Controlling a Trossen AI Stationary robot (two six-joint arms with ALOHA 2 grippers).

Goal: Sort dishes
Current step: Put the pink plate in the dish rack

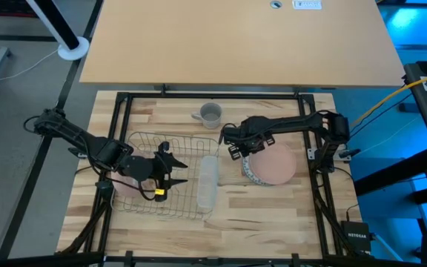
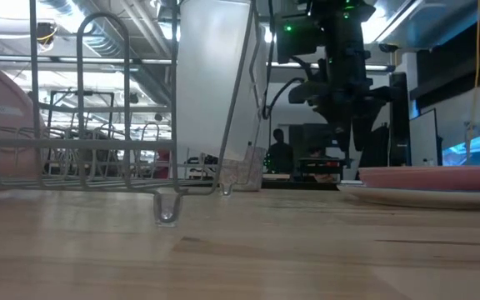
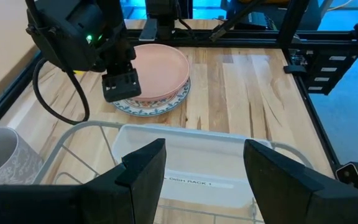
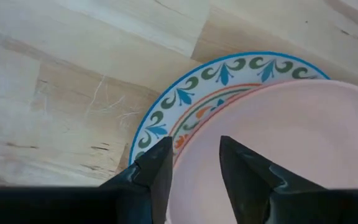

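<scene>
A salmon-pink plate (image 1: 279, 165) lies on the green-blue patterned plate (image 1: 249, 172) on the table at right; both also show in the right wrist view, the pink plate (image 4: 291, 149) and the patterned plate (image 4: 185, 93). My right gripper (image 1: 236, 147) is open over their left edge, one finger outside the pink plate's rim and one over its inside, a little above it. A second pink plate (image 1: 124, 185) stands on edge in the wire rack (image 1: 143, 137) at left. My left gripper (image 3: 204, 165) is open and empty above the rack.
A grey mug (image 1: 210, 113) stands at the far middle of the table. A white tray (image 1: 208, 182) sits at the rack's right end, between the two grippers. Bare wood lies in front of the plates toward the near edge.
</scene>
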